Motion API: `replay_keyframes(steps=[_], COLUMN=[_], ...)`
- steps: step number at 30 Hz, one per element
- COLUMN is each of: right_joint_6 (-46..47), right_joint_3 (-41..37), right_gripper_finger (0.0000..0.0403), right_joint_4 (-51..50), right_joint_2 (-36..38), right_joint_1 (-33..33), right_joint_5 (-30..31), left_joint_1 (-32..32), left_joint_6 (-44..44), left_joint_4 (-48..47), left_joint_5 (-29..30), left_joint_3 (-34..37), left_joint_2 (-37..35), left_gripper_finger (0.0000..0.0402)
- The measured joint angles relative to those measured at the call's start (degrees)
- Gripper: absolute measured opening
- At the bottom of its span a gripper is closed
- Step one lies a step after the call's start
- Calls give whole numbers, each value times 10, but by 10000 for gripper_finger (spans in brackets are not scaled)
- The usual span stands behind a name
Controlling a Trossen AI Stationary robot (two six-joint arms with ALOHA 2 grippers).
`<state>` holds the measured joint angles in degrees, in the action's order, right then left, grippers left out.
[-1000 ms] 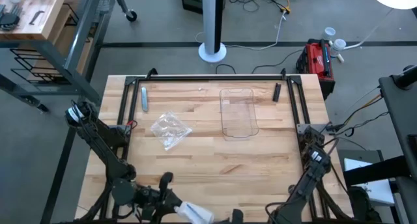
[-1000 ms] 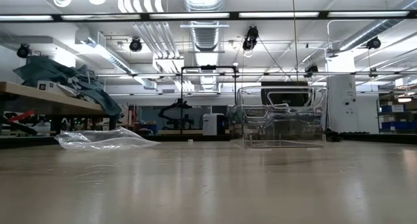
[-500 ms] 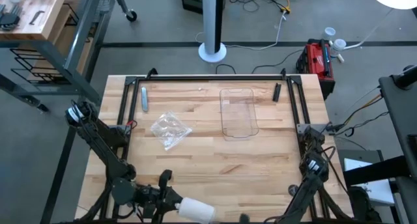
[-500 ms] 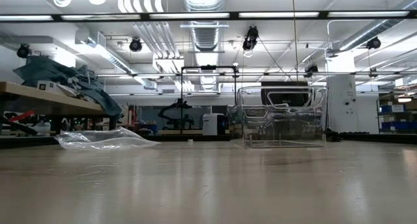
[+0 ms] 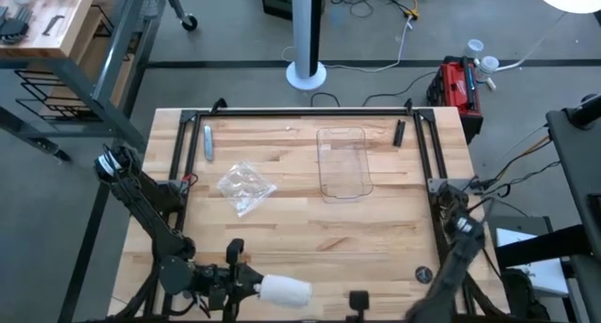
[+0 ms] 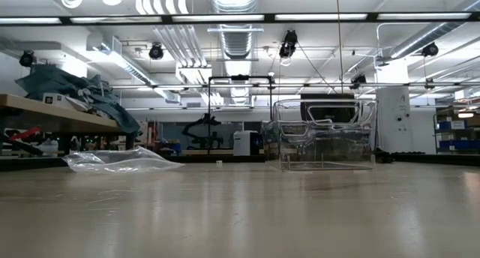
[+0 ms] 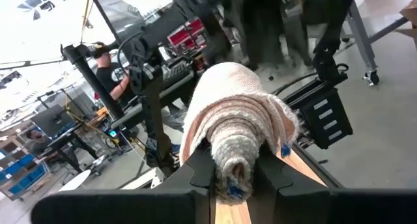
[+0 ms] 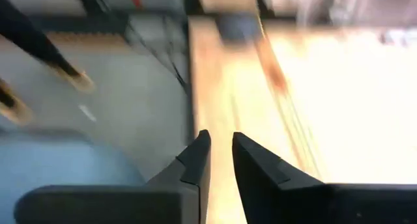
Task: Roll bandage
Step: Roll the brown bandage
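Rolled bandage being carried at near table edge; right arm being swung outward.

High view: the bandage point(image 5: 285, 289) is being held farther back from the near edge than a second ago; the right gripper point(image 5: 358, 300) is now farther right. Low view: the tray point(image 6: 324, 136) and wrapper point(image 6: 120, 160) are unchanged. Left wrist: the left gripper point(image 7: 236, 174) is being kept clamped on the roll. Right wrist: fingers nearly together, empty.

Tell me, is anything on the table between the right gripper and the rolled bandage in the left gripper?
Nothing visible. The left gripper holds the bandage at the table's near edge; the right gripper sits just beyond it, bare wood between. The plastic wrapper and clear tray lie farther back.
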<state>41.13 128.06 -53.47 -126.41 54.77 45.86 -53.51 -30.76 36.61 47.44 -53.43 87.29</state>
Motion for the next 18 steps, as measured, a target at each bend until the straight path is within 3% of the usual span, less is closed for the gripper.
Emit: replay_keyframes(steps=[4,11,18], right_joint_6=[27,-75,-30], right_joint_3=[13,28,-19], right_gripper_finger=[41,29,74], right_joint_4=[-30,31,66], right_joint_2=[10,14,-4], right_joint_1=[8,47,2], right_joint_5=[15,194,223], left_joint_1=[-3,-3,-4], left_joint_6=[2,0,-12], left_joint_4=[3,2,44], left_joint_5=[0,-3,37], left_joint_3=[0,0,0], left_joint_2=[0,0,-1], left_gripper_finger=[39,40,40])
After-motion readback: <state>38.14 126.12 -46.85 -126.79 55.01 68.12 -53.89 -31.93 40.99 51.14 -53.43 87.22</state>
